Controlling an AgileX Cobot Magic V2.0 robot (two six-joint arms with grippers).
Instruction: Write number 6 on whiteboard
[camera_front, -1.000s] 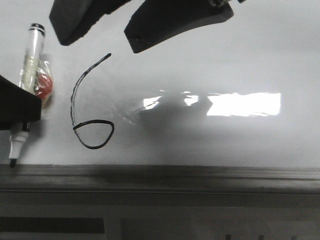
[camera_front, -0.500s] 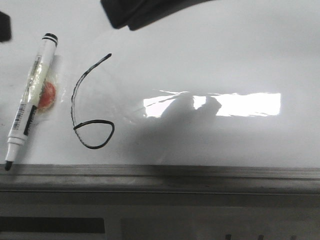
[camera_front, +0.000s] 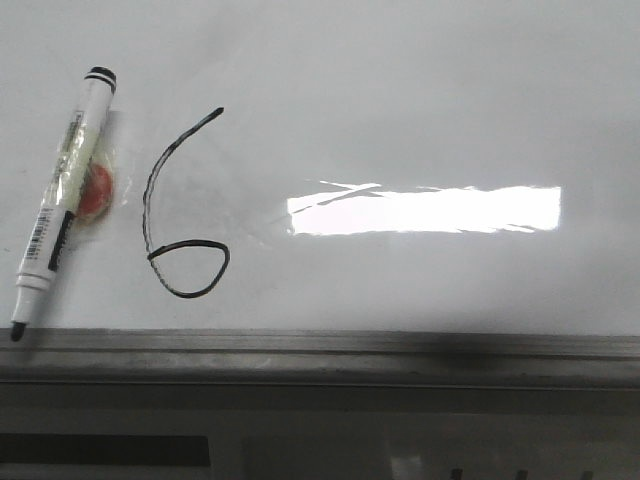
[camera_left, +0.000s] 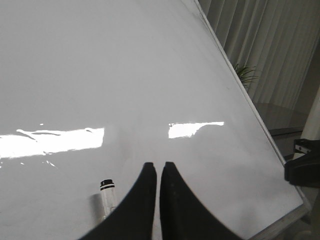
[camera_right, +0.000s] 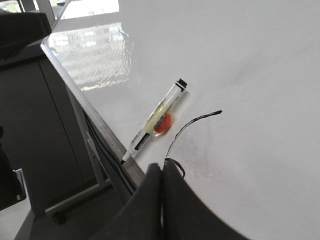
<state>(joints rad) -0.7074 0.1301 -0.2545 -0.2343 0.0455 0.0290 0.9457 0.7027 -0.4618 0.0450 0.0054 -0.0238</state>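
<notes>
The number 6 (camera_front: 180, 215) is a thin black line on the whiteboard (camera_front: 420, 110), a curved stroke ending in a closed loop. A white marker (camera_front: 62, 200) with its black tip bare lies free left of it, over a red-orange blob (camera_front: 95, 190). No gripper shows in the front view. My left gripper (camera_left: 159, 167) hangs above the board (camera_left: 125, 75), jaws almost together and empty, with the marker's end (camera_left: 106, 192) beside it. My right gripper (camera_right: 162, 167) is shut and empty, covering part of the 6's loop (camera_right: 187, 127); the marker (camera_right: 155, 122) lies beyond it.
A grey metal rail (camera_front: 320, 352) runs along the board's near edge, and the marker tip rests by it. A dark cabinet (camera_right: 30, 125) stands beside the board. Curtains (camera_left: 280, 45) and a black fixture (camera_left: 305, 167) lie past the far edge.
Both grippers have drawn up and out of the front view. The left one let go of the marker, which now lies free on the board. Their shadow is gone.
</notes>
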